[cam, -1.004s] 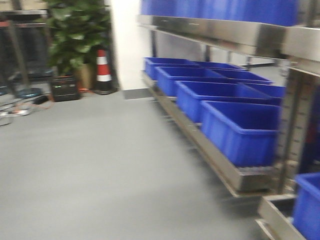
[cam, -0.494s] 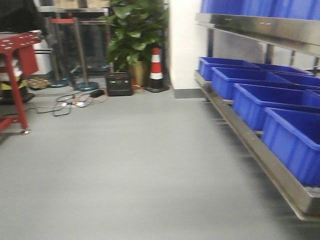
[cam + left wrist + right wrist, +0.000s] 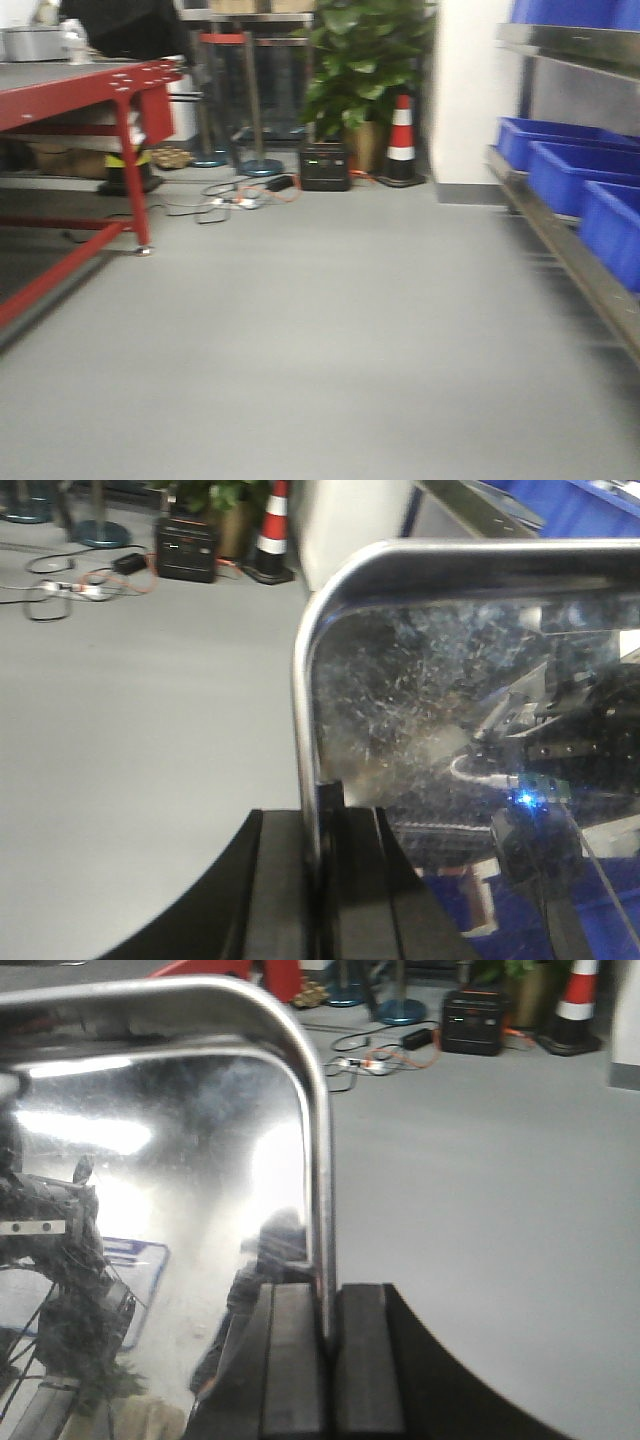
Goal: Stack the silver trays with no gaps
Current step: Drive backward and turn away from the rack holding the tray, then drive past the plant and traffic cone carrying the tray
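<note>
A shiny silver tray (image 3: pixel 420 670) with a rolled rim fills the right half of the left wrist view. My left gripper (image 3: pixel 322 825) is shut on its left rim, one black finger (image 3: pixel 275 880) outside and one inside. In the right wrist view a silver tray (image 3: pixel 180 1150) fills the left half, and my right gripper (image 3: pixel 330 1310) is shut on its right rim. It appears to be one tray held above the grey floor between both arms. Neither gripper nor the tray shows in the front view. A blurred silvery object (image 3: pixel 30 42) sits on the red table's far left.
A red metal table (image 3: pixel 70 85) stands at the left. Blue bins (image 3: pixel 575 180) sit on a low steel shelf (image 3: pixel 585 285) along the right. At the back are a plant (image 3: pixel 365 65), a traffic cone (image 3: pixel 401 140), a black box (image 3: pixel 324 166) and loose cables (image 3: pixel 235 198) on the floor.
The front view has swung left: the blue bins and shelf slid to the right edge, and the red table came into view at the left.
</note>
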You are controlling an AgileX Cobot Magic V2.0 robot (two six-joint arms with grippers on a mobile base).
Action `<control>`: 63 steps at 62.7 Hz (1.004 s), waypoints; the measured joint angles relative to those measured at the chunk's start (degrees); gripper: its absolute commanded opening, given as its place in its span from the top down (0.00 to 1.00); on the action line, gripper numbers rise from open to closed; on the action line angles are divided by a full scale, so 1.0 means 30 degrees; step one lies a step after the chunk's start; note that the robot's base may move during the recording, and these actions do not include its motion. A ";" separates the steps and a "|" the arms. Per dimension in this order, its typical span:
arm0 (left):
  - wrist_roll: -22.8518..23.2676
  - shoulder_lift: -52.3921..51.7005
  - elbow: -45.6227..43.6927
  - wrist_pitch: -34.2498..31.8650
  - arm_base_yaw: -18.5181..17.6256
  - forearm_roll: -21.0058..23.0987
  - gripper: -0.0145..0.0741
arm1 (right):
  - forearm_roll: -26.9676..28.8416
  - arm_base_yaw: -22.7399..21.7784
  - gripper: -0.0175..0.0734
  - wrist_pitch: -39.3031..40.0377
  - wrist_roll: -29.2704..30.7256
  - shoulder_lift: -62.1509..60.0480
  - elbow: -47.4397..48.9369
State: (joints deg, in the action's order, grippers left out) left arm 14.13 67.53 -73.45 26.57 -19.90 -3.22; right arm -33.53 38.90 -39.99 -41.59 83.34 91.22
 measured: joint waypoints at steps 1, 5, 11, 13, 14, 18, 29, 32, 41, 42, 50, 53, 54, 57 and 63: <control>0.0000 0.0000 0.0000 0.0000 0.0000 0.0000 0.86 | 0.0000 0.0000 0.89 0.0000 0.0000 0.0000 0.0000; 0.0000 0.0000 0.0000 0.0000 0.0000 0.0000 0.86 | 0.0000 0.0000 0.89 0.0000 0.0000 0.0000 0.0000; 0.0000 0.0000 0.0000 0.0000 0.0000 0.0000 0.86 | 0.0000 0.0000 0.89 0.0040 0.0000 0.0000 0.0000; 0.0000 0.0000 0.0000 0.0000 0.0000 0.0000 0.86 | 0.0000 0.0000 0.89 0.0091 0.0000 0.0000 0.0000; 0.0000 0.0000 0.0000 0.0000 0.0000 -0.0009 0.86 | 0.0000 0.0000 0.89 0.0091 0.0000 0.0000 0.0000; 0.0000 0.0000 0.0000 0.0000 0.0000 -0.0043 0.86 | 0.0000 0.0000 0.89 0.0134 0.0000 0.0000 0.0000; 0.0000 0.0000 0.0000 0.0000 0.0000 -0.0052 0.86 | 0.0000 0.0000 0.89 0.0134 0.0000 0.0000 0.0000; 0.0000 0.0000 0.0000 0.0000 0.0000 -0.0086 0.86 | 0.0000 0.0000 0.89 0.0134 0.0000 0.0000 0.0000; 0.0000 0.0000 0.0000 0.0000 0.0000 -0.0086 0.86 | 0.0000 0.0000 0.89 0.0134 0.0000 0.0000 0.0000; 0.0000 0.0000 0.0000 0.0000 0.0000 -0.0086 0.86 | -0.0037 0.0000 0.89 0.0134 0.0000 0.0000 0.0000; 0.0000 0.0000 0.0000 0.0000 0.0000 -0.0086 0.86 | -0.0037 0.0000 0.89 0.0134 0.0000 0.0000 0.0000; 0.0000 0.0000 0.0000 0.0000 0.0000 -0.0086 0.86 | -0.0037 0.0000 0.89 0.0134 0.0000 0.0000 0.0000; 0.0000 0.0000 0.0000 0.0000 0.0000 -0.0086 0.86 | -0.0037 0.0000 0.89 0.0134 0.0000 0.0000 0.0000; 0.0000 0.0000 0.0000 0.0000 0.0000 -0.0086 0.86 | -0.0037 0.0000 0.89 0.0134 0.0000 0.0000 0.0000; 0.0000 0.0000 0.0000 0.0000 0.0000 -0.0086 0.86 | -0.0037 0.0000 0.89 0.0134 0.0000 0.0000 0.0000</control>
State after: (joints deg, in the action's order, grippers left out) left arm 14.13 67.53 -73.45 26.57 -19.90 -3.48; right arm -33.64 38.90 -39.59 -41.59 83.34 91.22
